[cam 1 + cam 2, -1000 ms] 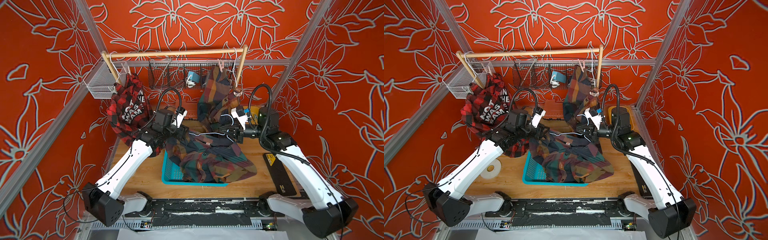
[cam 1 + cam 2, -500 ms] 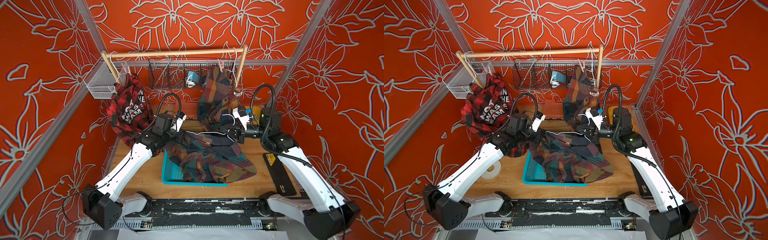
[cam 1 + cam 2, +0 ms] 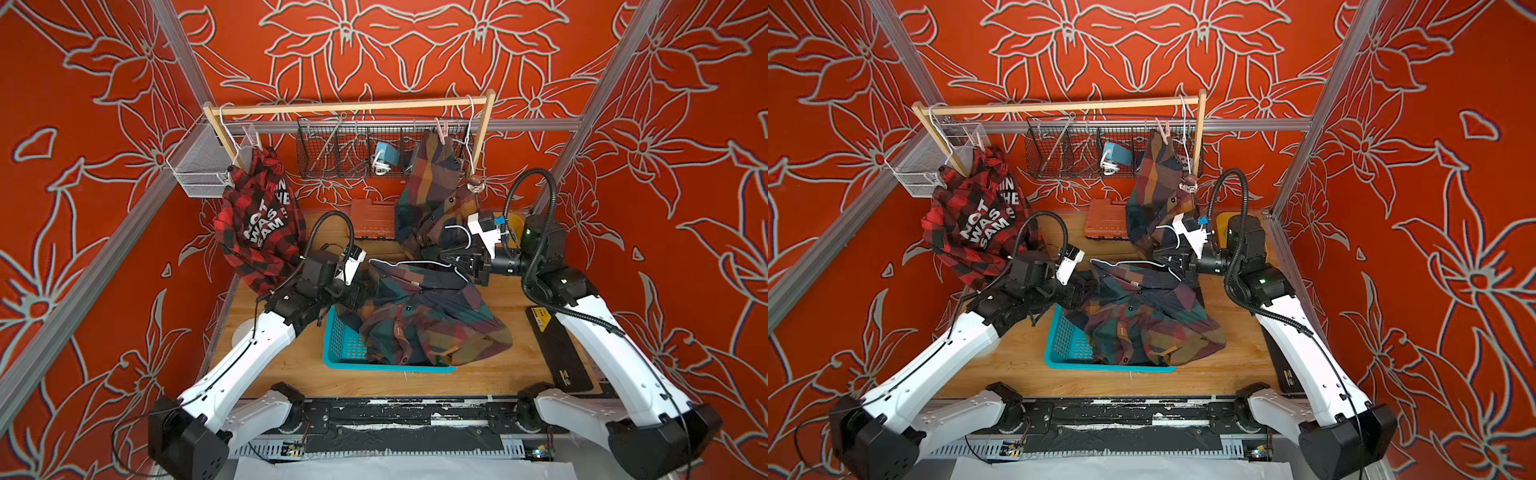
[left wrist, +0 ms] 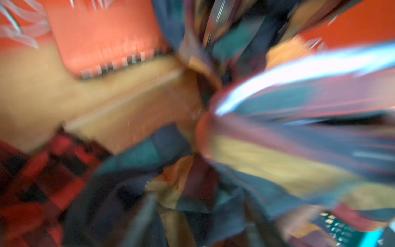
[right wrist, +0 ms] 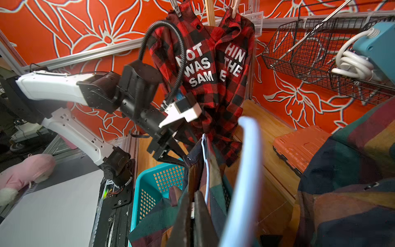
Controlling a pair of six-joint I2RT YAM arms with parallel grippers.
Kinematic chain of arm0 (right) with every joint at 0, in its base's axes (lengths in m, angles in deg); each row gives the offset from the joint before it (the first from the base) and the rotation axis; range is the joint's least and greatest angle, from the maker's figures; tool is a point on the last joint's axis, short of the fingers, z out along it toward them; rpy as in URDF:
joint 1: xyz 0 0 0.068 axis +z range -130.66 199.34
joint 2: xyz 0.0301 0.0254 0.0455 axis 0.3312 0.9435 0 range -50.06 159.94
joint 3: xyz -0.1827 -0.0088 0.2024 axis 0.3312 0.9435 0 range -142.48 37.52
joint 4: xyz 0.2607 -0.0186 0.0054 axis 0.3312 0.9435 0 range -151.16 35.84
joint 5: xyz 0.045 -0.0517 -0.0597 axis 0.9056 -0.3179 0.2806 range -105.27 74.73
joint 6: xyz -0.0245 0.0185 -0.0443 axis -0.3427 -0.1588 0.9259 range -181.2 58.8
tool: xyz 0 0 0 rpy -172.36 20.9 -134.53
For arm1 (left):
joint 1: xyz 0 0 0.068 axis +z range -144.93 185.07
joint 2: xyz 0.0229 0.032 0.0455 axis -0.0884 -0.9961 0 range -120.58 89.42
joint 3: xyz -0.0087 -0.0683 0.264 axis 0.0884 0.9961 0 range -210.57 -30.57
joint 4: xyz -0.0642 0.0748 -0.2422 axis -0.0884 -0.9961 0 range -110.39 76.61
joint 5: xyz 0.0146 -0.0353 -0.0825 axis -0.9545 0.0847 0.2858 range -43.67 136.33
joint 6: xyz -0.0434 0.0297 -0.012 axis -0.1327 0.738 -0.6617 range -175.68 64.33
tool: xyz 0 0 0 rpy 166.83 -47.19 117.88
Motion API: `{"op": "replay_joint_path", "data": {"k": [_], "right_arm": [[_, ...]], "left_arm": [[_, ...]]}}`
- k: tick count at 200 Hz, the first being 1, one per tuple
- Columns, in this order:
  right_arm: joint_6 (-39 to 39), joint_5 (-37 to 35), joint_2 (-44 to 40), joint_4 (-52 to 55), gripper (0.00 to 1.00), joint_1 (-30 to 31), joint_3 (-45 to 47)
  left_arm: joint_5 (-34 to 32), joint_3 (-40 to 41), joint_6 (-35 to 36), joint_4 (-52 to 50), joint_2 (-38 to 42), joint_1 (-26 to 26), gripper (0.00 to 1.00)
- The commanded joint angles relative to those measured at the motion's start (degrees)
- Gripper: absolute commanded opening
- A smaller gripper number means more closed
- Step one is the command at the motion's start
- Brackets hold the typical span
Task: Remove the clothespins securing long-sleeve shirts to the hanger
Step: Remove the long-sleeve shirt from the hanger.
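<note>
**Right arm steadies a hanger over the basket, two shirts pegged behind**

Nearest, the teal basket (image 3: 345, 345) sits under the draped dark plaid shirt (image 3: 428, 324), likely its drop spot. The right gripper (image 3: 455, 262) is clamped on that shirt's white hanger (image 5: 206, 171), steadying it; the left gripper (image 5: 183, 161) stands spread and empty at the hanger's end. Farther back, the red shirt (image 5: 213, 70) hangs by two clothespins (image 5: 234, 9), the second plaid shirt (image 3: 432, 174) by a pink clothespin (image 3: 442, 132), both awaiting release
</note>
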Motion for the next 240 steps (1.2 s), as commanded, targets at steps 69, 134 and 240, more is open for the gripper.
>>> {"op": "replay_joint_path", "data": {"k": [69, 134, 240], "right_arm": [[-3.6, 3.1, -1.2, -6.9, 0.0, 0.3, 0.6], [-4.8, 5.4, -2.6, -8.6, 0.0, 0.3, 1.1], [-8.5, 4.4, -2.0, -13.3, 0.0, 0.3, 1.1]], "left_arm": [[12.1, 8.0, 3.5, 12.7, 6.7, -0.2, 0.77], [4.8, 8.1, 2.3, 19.9, 1.8, -0.2, 0.57], [4.1, 12.4, -1.7, 17.5, 2.7, -0.2, 0.0]]}}
